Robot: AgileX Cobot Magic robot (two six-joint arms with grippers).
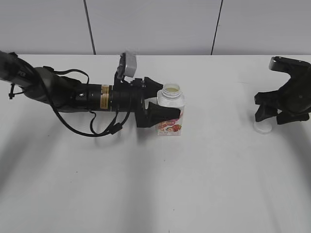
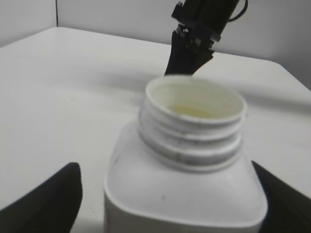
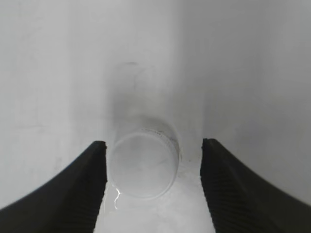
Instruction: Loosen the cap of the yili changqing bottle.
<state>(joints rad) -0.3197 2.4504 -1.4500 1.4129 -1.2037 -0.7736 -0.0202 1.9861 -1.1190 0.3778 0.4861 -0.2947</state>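
Cap is off, lying frame-right on the table between the right gripper fingers, apart, not clamped. Left gripper jaws spread either side of the open bottle, no grip. Looks done; next prob. just back both arms off w/o tipping it.

bottle: smooth white plastic | cap: translucent plastic | table: matt white

The small squarish white plastic bottle with a pink-red fruit label stands upright on the white table, a little right of centre. Its round threaded neck is open — no cap sits on it — and pale yellowish liquid shows inside the mouth. The body has sloped shoulders, and its label faces the front. The small round white plastic screw cap lies flat on the table well apart from the bottle, far to the right — a low disc narrower than the bottle's body.
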